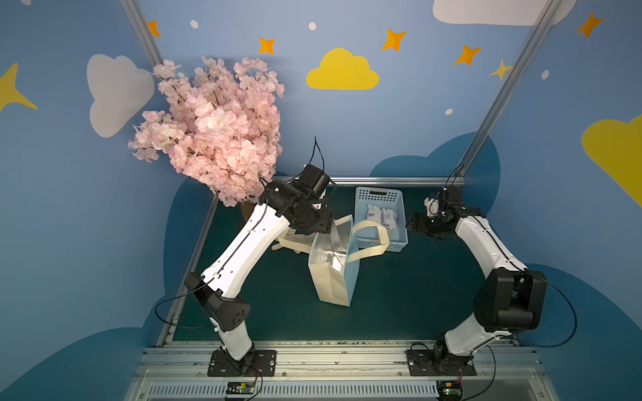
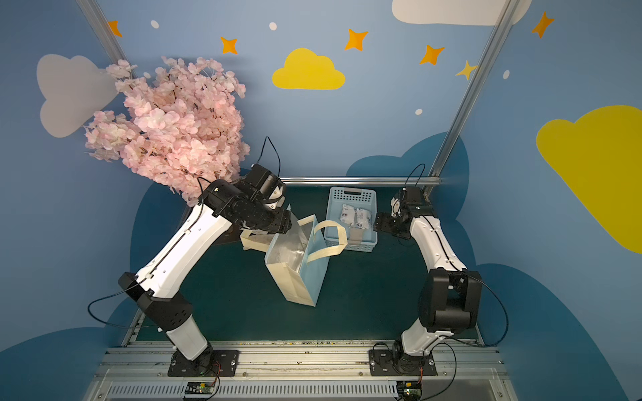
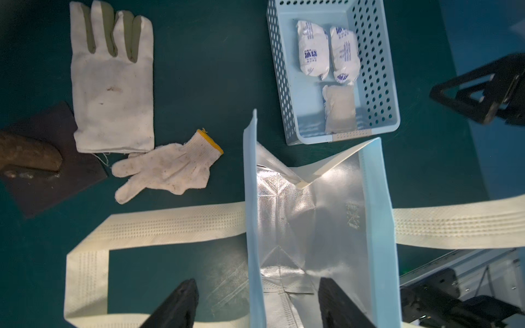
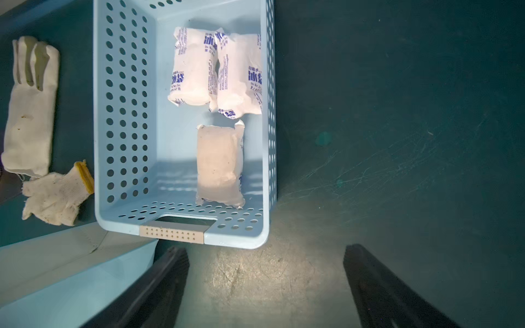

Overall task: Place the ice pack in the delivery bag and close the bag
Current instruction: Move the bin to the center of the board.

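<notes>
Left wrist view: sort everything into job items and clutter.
Job: delivery bag; three ice packs; blue basket holding them.
Clutter: large white glove; knit glove with yellow cuff; dark slab.

Both top views were evenly and softly lit, with wide-angle stretch toward the edges. From the right wrist, a lamp cast a bright patch on the table (image 4: 255, 278), and the right gripper (image 4: 265, 248) looked dark and blurred. From the left wrist, glare flared off the delivery bag (image 3: 312, 213) foil lining, and striped light lay across the basket (image 3: 375, 85) floor.
</notes>
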### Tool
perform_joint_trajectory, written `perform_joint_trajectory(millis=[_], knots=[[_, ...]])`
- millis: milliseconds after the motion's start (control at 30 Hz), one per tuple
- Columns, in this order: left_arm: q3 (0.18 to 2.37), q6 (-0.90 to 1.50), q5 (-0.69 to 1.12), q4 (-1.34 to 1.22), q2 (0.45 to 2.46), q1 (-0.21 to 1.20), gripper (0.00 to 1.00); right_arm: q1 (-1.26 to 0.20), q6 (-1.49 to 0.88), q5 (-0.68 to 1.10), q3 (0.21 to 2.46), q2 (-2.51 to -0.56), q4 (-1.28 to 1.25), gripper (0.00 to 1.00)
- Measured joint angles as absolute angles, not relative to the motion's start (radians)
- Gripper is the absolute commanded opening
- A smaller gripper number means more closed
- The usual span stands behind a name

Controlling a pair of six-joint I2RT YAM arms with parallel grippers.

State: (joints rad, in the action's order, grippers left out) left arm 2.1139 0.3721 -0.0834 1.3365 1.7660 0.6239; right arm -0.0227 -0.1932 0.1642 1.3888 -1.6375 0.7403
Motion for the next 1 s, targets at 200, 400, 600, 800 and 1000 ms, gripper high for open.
perform_joint_trajectory(millis=[200,400,600,800,1000], knots=[[2.201,0.344,-0.072,1.389,1.883,0.622,0.17,-0.021,-0.166,0.191,1.499,-1.744,0.836,0.74],[2.243,0.337,-0.072,1.430,1.924,0.619,0.03,-0.021,-0.140,0.236,1.602,-1.877,0.922,0.62],[2.247,0.344,-0.075,1.450,1.922,0.615,0.03,-0.023,-0.131,0.248,1.650,-1.984,0.963,0.49],[2.209,0.357,-0.064,1.452,1.879,0.591,0.03,-0.028,-0.126,0.247,1.664,-2.021,0.977,0.19],[2.112,0.376,-0.038,1.433,1.793,0.547,0.03,-0.034,-0.115,0.248,1.656,-2.014,0.975,0.00]])
